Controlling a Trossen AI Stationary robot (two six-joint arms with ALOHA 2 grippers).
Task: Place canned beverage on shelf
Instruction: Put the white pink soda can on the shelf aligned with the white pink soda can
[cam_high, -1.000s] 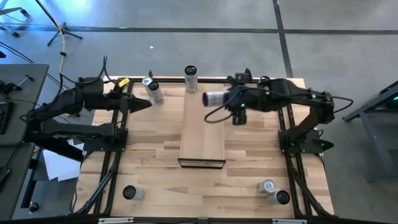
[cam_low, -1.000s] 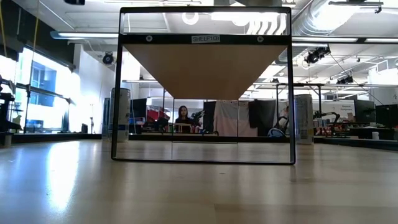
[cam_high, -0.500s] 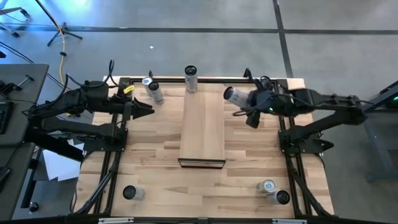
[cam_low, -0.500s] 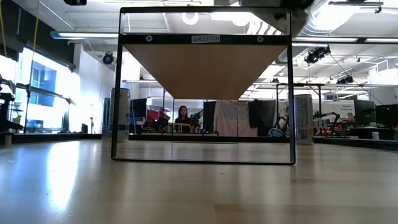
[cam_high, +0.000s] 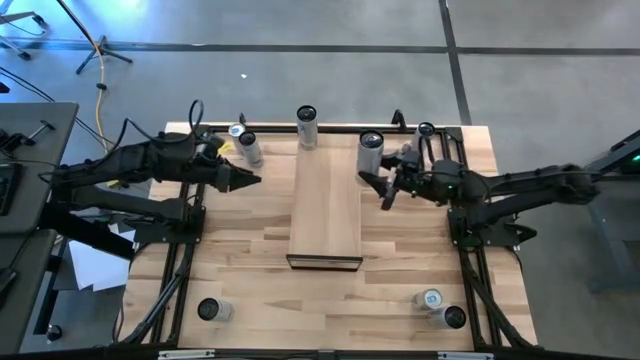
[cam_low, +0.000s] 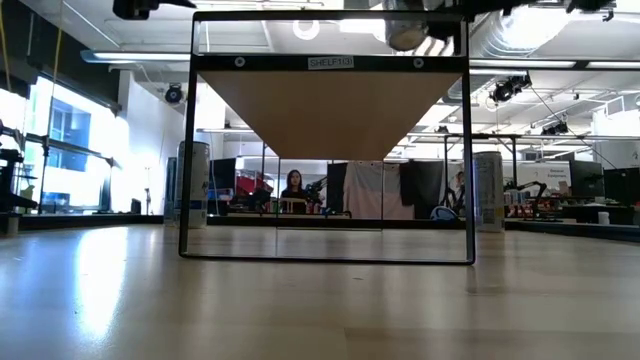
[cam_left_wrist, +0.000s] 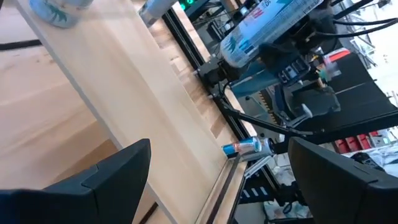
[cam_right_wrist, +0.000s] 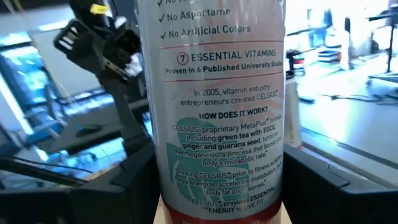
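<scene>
The shelf (cam_high: 325, 205) is a long pale board raised on a dark frame (cam_low: 330, 100) in the middle of the table. My right gripper (cam_high: 378, 180) is shut on a silver canned beverage (cam_high: 371, 152), which it holds upright in the air just off the shelf's right edge, near its far end. In the right wrist view the can (cam_right_wrist: 217, 106) fills the middle of the picture. To the left of the shelf my left gripper (cam_high: 250, 180) hovers open, pointing toward the shelf, with nothing between its fingers (cam_left_wrist: 118, 180). My right gripper pinches the can's printed side wall (cam_right_wrist: 155, 180) between its two fingers, one on each side. The fingers (cam_right_wrist: 336, 186) come in level from the table's right. The can stands upright in the hold, lifted clear of table and shelf (cam_low: 405, 35).
Another can (cam_high: 306, 125) stands on the shelf's far end. Two cans (cam_high: 245, 145) are at the far left of the table, one (cam_high: 210, 310) at the near left, two (cam_high: 440, 308) at the near right. Black frame rails (cam_high: 185, 250) run along both table sides.
My right gripper has come down and has turned about. The can, which lay level over the shelf, now stands upright beside the shelf's right edge. My left gripper has edged toward the shelf.
</scene>
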